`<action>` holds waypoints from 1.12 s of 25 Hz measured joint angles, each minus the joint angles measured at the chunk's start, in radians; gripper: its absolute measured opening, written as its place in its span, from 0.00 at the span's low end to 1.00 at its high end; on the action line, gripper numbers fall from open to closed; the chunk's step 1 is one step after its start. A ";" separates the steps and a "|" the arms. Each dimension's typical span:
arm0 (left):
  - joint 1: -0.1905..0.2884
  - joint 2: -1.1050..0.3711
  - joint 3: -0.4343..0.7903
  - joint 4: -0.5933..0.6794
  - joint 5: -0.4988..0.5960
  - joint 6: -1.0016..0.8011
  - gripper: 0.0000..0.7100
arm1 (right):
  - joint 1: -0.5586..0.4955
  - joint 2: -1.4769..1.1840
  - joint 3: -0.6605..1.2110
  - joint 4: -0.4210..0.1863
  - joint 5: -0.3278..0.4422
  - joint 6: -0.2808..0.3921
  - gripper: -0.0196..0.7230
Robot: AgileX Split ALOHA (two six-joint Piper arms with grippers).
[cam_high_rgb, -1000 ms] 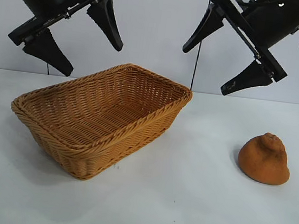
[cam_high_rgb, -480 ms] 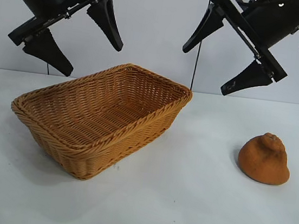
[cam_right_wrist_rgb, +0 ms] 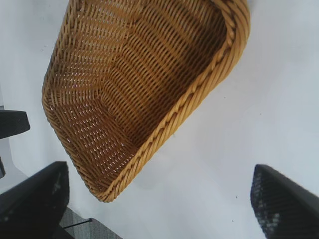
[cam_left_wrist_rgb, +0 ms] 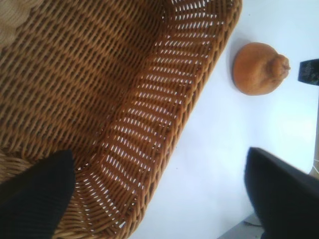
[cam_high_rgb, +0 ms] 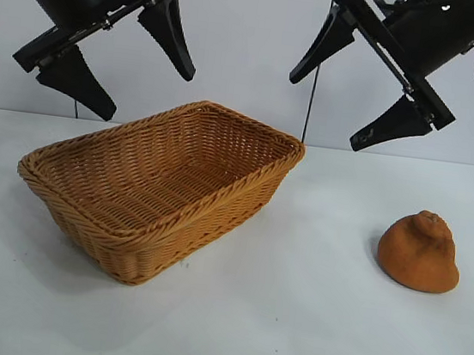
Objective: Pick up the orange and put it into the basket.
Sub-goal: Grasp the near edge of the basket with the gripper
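Note:
The orange (cam_high_rgb: 419, 252), a dull brownish-orange lump with a knob on top, rests on the white table at the right; it also shows in the left wrist view (cam_left_wrist_rgb: 258, 68). The tan wicker basket (cam_high_rgb: 244, 191) stands left of centre with nothing in it, and both wrist views look down on it (cam_left_wrist_rgb: 199, 94) (cam_right_wrist_rgb: 169, 124). My left gripper (cam_high_rgb: 139, 71) hangs open high above the basket's left end. High over the gap between basket and orange, my right gripper (cam_high_rgb: 338, 108) is open too. Nothing sits between either pair of fingers.
The white table (cam_high_rgb: 288, 322) runs to a pale back wall. A thin dark cable (cam_high_rgb: 310, 100) hangs behind the basket. In the right wrist view the table's edge and a grey floor (cam_right_wrist_rgb: 84, 226) show near the basket's corner.

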 joint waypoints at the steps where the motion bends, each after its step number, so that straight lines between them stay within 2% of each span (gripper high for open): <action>1: 0.000 -0.005 0.000 0.016 0.000 0.000 0.92 | 0.000 0.000 0.000 0.000 0.000 -0.001 0.94; 6: 0.000 -0.092 0.009 0.129 0.002 -0.088 0.92 | 0.000 0.000 0.000 0.000 0.000 -0.003 0.94; 8: 0.000 -0.144 0.031 0.164 0.001 -0.172 0.92 | 0.000 0.000 0.000 0.000 0.000 -0.003 0.94; 12: 0.000 -0.219 0.129 0.254 0.011 -0.451 0.92 | 0.000 0.000 0.000 -0.001 0.000 -0.003 0.94; 16: 0.000 -0.247 0.242 0.329 -0.072 -0.711 0.92 | 0.000 0.000 0.000 -0.001 0.000 -0.007 0.94; 19: 0.000 -0.247 0.307 0.340 -0.157 -0.864 0.92 | 0.000 0.000 0.000 -0.001 0.000 -0.010 0.94; 23: 0.000 -0.242 0.391 0.347 -0.240 -0.936 0.92 | 0.000 0.000 0.000 -0.001 0.000 -0.010 0.94; 28: 0.000 -0.172 0.417 0.347 -0.302 -0.937 0.92 | 0.000 0.000 0.000 -0.001 0.000 -0.010 0.94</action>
